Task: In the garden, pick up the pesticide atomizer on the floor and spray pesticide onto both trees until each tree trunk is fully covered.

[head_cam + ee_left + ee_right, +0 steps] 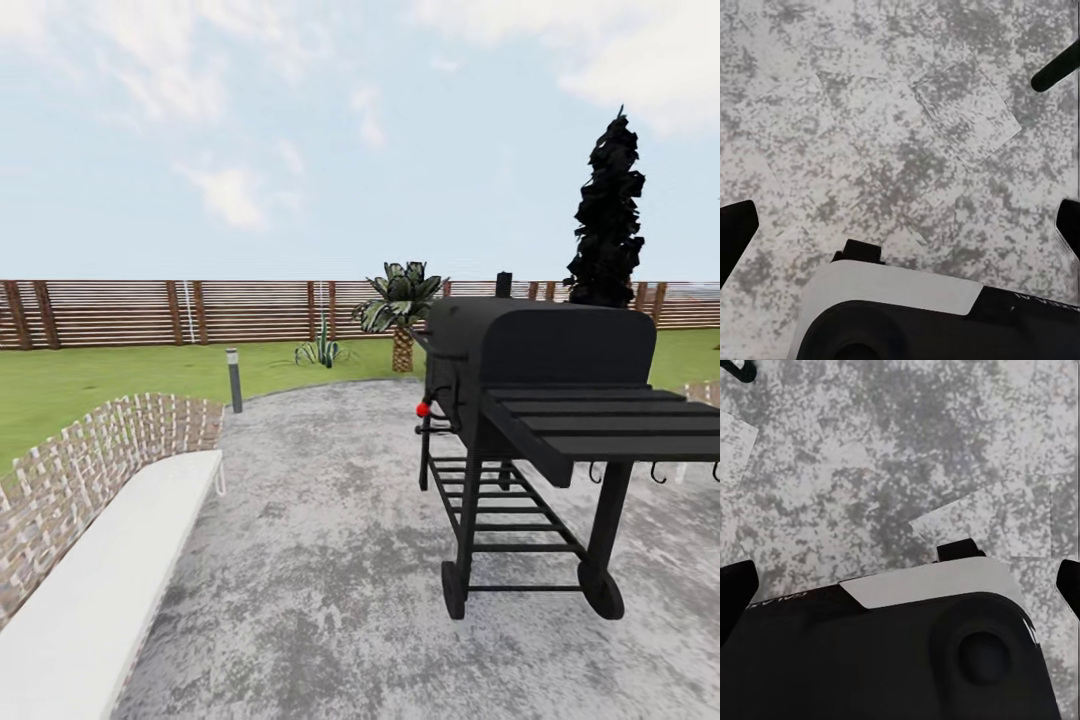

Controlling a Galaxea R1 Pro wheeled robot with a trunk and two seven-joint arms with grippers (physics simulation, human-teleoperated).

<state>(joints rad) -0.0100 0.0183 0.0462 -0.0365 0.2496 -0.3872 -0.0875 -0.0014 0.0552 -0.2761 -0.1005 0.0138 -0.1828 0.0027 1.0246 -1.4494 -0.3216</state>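
Head view: a black metal barrel grill [530, 420] on wheels stands on grey mottled paving [320, 560], open room to its left up to a white bench [100, 590] against a woven fence [100, 450]; lawn [120, 370] and slat fence [200, 310] lie beyond.

Left wrist view: the left gripper [900, 225] has its fingers wide apart, holding nothing, over paving.

Right wrist view: the right gripper [900, 585] is likewise spread and empty.

Matt black metal grill [540, 400], rough mottled grey paving [320, 560], slatted brown wooden fence [150, 312], smooth white bench [100, 590]
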